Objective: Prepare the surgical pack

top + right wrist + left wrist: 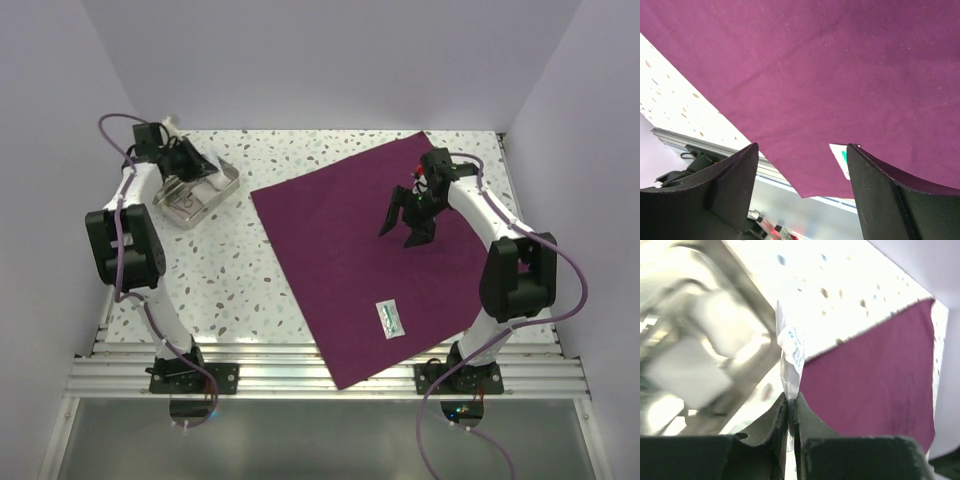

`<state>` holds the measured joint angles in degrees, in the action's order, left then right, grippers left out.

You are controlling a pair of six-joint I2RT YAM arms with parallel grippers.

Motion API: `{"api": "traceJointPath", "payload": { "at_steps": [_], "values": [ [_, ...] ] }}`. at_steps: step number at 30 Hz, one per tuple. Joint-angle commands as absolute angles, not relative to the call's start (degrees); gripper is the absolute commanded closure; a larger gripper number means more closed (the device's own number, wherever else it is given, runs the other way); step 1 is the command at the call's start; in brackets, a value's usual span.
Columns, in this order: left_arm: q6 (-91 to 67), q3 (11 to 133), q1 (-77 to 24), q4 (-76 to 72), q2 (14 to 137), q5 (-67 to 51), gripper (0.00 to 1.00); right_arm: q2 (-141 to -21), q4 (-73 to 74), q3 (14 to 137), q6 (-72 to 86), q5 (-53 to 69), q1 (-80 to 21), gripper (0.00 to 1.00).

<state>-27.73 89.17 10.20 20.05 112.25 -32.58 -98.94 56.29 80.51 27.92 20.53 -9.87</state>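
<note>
Pinching a thin white packet (790, 347) edge-on, left jaws sit nearly shut over the metal tray (225, 180); surgical pack (350, 240) lies flat on the desk (260, 290), off to their right. Right jaws gape empty directly above it, so that arm is nearer.

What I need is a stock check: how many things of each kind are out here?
Purple cloth: 1
Metal tray: 1
Small packets: 2, one in the left gripper
Total: 4
Tray contents too blurred to count.
</note>
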Motion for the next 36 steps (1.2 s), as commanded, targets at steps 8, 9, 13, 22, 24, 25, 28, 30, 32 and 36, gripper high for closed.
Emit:
{"api": "traceJointPath", "payload": {
  "at_steps": [8, 9, 13, 22, 24, 25, 28, 30, 32, 36],
  "values": [
    [-27.4, 92.9, 15.8, 20.7, 122.1, -34.3, 0.87, -97.9, 54.0, 77.6, 27.7, 22.4, -11.2, 0.25],
    [-27.3, 92.7, 16.2, 20.5, 122.2, -33.3, 0.87, -97.7, 53.6, 77.2, 27.8, 22.4, -11.2, 0.25],
    [-27.2, 94.0, 16.8, 21.1, 124.3, -33.6, 0.77, -97.8, 53.4, 76.1, 27.8, 22.1, -11.7, 0.25],
    [-26.4, 89.1, 16.7, 24.0, 115.7, -29.6, 0.42, -98.2, 55.8, 73.6, 24.4, 15.7, -15.3, 0.25],
    [-26.9, 86.9, 16.4, 23.9, 111.6, -27.7, 0.38, -98.2, 56.9, 72.1, 23.8, 13.0, -16.7, 0.24],
    [-27.5, 84.7, 16.4, 23.6, 110.2, -27.0, 0.38, -98.0, 57.1, 71.6, 23.3, 12.1, -17.2, 0.23],
    [-28.1, 81.3, 16.4, 24.0, 105.2, -24.1, 0.36, -96.7, 58.4, 70.0, 23.3, 8.8, -19.4, 0.22],
    [-28.9, 79.5, 16.3, 24.0, 101.3, -22.7, 0.36, -95.5, 59.1, 68.0, 23.6, 7.4, -21.0, 0.21],
    [-30.1, 76.2, 15.4, 23.9, 98.5, -22.2, 0.35, -94.7, 59.7, 66.5, 24.3, 6.4, -22.7, 0.18],
    [-30.8, 71.6, 10.6, 24.3, 91.0, -22.1, 0.34, -91.2, 59.2, 61.2, 25.5, 4.8, -25.2, 0.14]
  ]
}}
